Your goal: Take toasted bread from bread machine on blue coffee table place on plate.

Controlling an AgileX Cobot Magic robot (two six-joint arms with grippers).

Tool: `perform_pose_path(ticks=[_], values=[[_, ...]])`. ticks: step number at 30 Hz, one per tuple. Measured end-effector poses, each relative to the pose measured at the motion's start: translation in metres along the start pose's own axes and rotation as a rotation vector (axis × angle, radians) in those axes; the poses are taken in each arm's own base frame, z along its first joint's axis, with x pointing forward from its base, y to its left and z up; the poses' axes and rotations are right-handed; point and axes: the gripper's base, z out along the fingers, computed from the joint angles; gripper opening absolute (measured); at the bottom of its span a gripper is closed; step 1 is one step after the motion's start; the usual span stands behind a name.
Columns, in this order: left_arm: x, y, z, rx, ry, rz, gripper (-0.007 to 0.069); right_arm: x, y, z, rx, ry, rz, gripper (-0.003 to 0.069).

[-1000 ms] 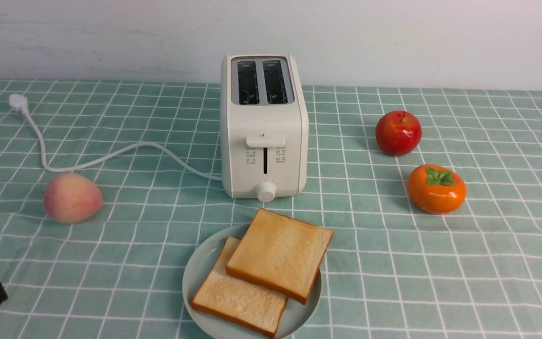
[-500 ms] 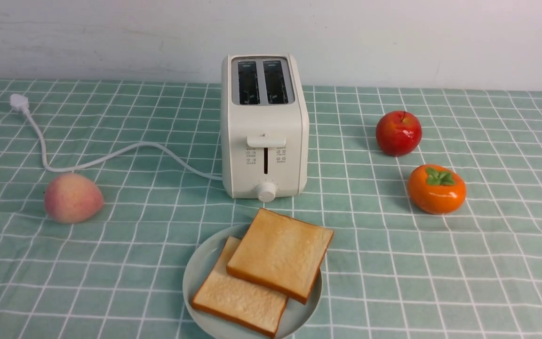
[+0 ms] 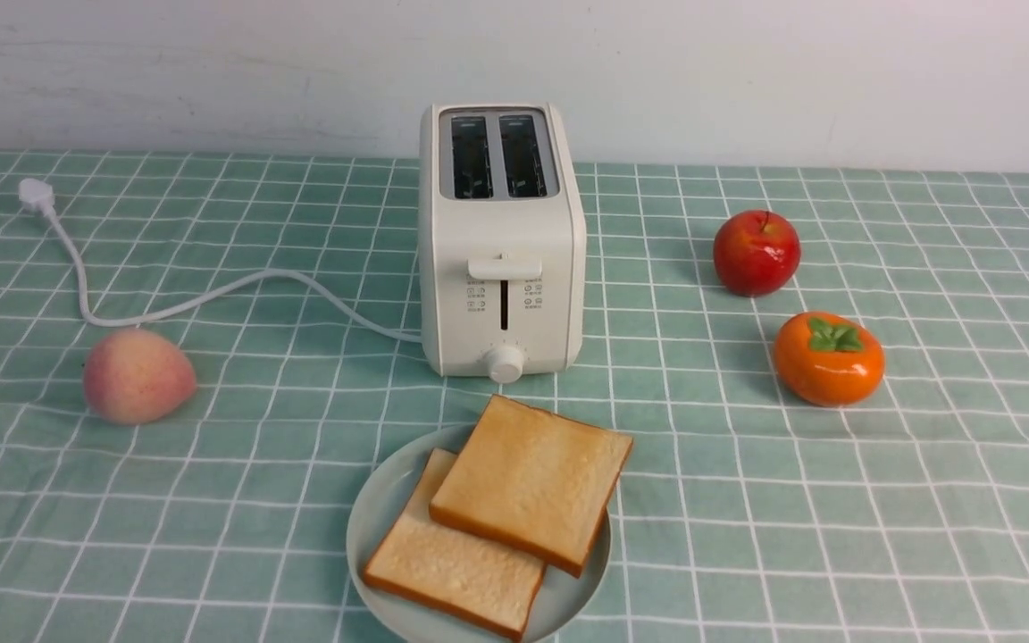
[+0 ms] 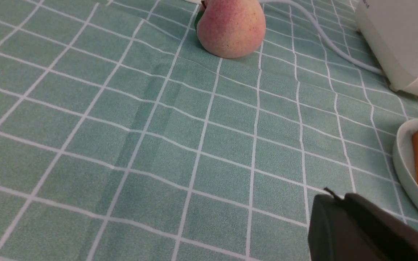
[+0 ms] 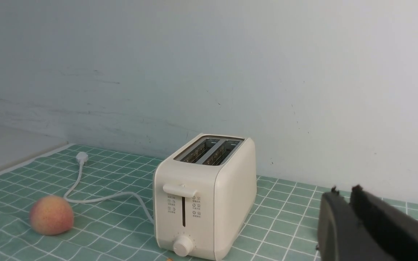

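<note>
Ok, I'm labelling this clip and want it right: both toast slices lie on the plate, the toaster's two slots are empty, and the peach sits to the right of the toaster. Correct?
Not quite: the front view shows the peach to the left of the toaster. The rest stands.
</note>
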Motion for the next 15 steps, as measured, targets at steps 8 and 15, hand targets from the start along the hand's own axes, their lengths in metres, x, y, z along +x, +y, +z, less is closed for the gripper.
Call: perform_pose_path(ticks=[8, 15], values=[[0.0, 0.0, 0.0, 0.0, 0.0, 0.0, 0.0034, 0.0, 0.0, 0.0, 0.0, 0.0, 0.0, 0.0068], [0.0003, 0.0001, 0.0001, -0.001, 0.002, 0.0, 0.0038, 0.0, 0.0, 0.0, 0.0, 0.0, -0.006, 0.008]])
